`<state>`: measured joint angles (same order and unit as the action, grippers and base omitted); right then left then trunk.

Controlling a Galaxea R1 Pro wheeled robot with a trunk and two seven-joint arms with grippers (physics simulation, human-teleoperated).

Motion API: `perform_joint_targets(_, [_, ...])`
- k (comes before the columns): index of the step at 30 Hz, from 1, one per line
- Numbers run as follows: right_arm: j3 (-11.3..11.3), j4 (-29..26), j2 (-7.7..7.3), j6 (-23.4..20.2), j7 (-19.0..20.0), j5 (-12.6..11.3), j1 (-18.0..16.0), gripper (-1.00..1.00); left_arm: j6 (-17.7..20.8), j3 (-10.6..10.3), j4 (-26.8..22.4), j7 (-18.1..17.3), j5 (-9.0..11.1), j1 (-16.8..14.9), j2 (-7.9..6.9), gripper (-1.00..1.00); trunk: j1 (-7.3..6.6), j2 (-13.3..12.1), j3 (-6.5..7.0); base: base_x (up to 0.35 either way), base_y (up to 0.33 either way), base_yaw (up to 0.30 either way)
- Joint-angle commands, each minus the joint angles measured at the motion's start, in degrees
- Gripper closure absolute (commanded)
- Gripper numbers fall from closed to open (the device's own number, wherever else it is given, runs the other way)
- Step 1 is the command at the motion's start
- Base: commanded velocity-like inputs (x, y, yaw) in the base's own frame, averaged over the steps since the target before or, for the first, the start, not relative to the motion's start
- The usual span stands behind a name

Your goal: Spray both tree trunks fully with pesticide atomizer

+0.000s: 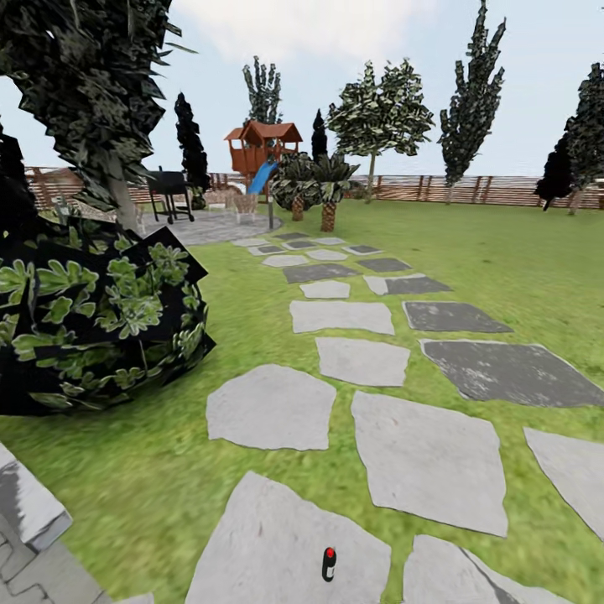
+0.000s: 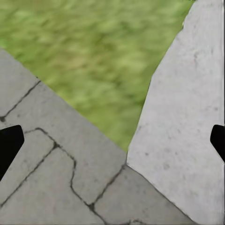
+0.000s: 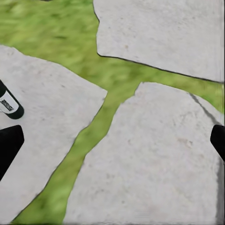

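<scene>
The pesticide atomizer (image 1: 328, 564), a small black bottle with a red top, lies on a grey stepping stone (image 1: 285, 545) close in front of me; in the right wrist view the atomizer (image 3: 9, 103) sits beside one dark fingertip (image 3: 9, 145). My right gripper (image 3: 112, 140) is open above the stones with nothing between its fingers. My left gripper (image 2: 112, 140) is open over paving and grass. A tree with a pale mottled trunk (image 1: 122, 201) rises at the left behind a bush. Another leafy tree (image 1: 379, 113) stands far back by the fence.
A big dark leafy bush (image 1: 101, 319) blocks the left side. Stepping stones run across the lawn toward short palms (image 1: 327, 189), a grill (image 1: 170, 189) and a red playhouse (image 1: 262, 147). A brown slat fence (image 1: 470, 189) closes the back. Paving (image 1: 33, 537) lies at the near left.
</scene>
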<state>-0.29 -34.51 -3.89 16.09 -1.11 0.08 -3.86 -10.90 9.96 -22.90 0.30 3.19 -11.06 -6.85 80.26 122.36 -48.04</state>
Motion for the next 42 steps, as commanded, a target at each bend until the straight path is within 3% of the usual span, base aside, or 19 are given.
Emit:
perform_joint_targets(1, [0.0,0.1,-0.01,0.2,-0.1,0.0,-0.1,-1.00,-0.2,0.0,0.0,0.0,0.3,0.0,-0.01,-1.00,-0.01,0.0,-0.05,0.001,0.000,-0.300])
perform_joint_targets(14, [0.0,0.1,0.00,0.2,-0.1,0.0,0.0,-1.00,-0.2,0.0,0.0,0.1,0.3,0.0,-0.01,-1.00,-0.01,0.0,-0.05,0.000,0.015,-0.300])
perform_joint_targets(22, [0.0,0.1,0.01,0.2,-0.1,0.0,-0.1,-1.00,-0.2,0.0,0.0,0.0,0.3,0.0,-0.01,-1.00,-0.01,0.0,-0.05,0.000,0.251,-0.297])
perform_joint_targets(29, [0.0,0.0,0.03,0.3,-0.1,-0.1,0.0,-1.00,-0.2,0.0,0.0,0.0,0.3,0.0,-0.01,-1.00,-0.01,0.0,-0.05,0.000,0.231,-0.070])
perform_joint_targets(42, [0.0,-0.1,0.03,0.3,-0.1,-0.1,0.0,-1.00,-0.2,0.0,0.0,0.0,0.3,0.0,-0.01,-1.00,-0.01,0.0,-0.05,0.000,0.011,-0.162])
